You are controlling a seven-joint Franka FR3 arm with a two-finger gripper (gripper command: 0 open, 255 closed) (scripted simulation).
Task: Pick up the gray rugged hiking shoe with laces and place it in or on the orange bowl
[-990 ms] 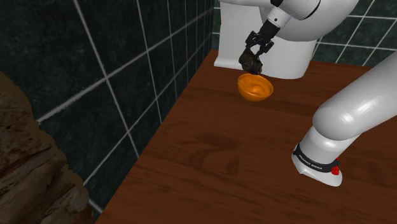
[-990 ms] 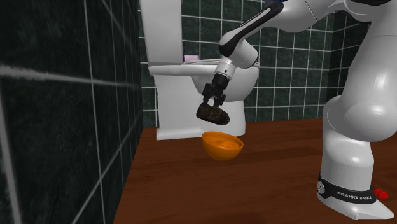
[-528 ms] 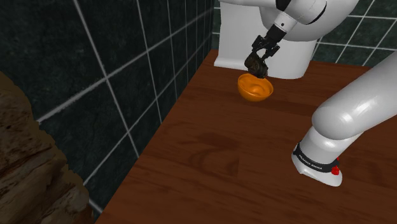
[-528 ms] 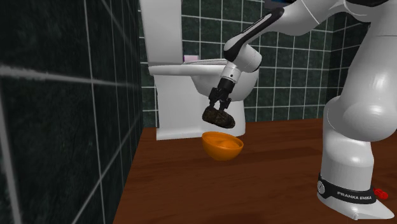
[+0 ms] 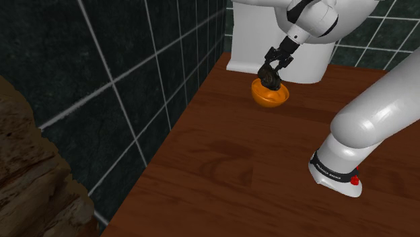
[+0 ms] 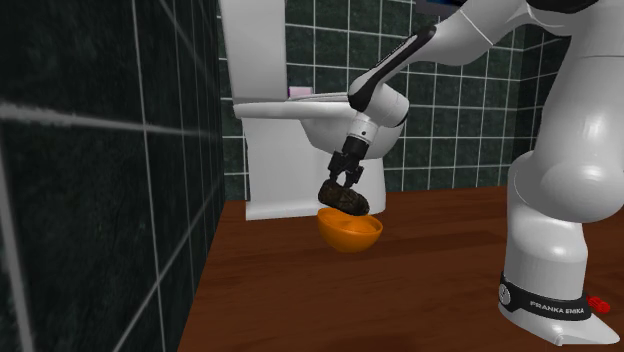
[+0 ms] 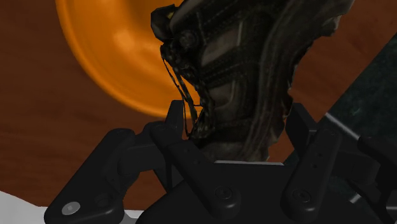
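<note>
The dark grey-brown hiking shoe [image 6: 344, 197] with black laces is hanging in the air directly over the orange bowl [image 6: 350, 232], clasped by the black gripper [image 6: 345, 183]. The fingers are closing on the shoe's upper part, held apart only by the shoe's width. In the second exterior view the shoe is lying roughly level, its underside sitting about at the bowl's rim. I cannot tell whether it is touching the rim.

In the wrist view the shoe [image 7: 248, 76] is pointing away from the gripper [image 7: 235, 146] with its laces dangling, and the bowl [image 7: 114, 57] is showing beyond it, partly off to one side. The grip from above is probably letting the shoe go down into the bowl without the fingers meeting the rim.

The bowl is standing upright on the reddish wooden floor [image 5: 222, 168], just in front of the white toilet [image 5: 303, 60], close to the dark tiled wall [image 5: 121, 81]. The part of the bowl's inside that is showing is carrying nothing. By my reading the placing is nearly done, with only a slight lowering and the release remaining.
</note>
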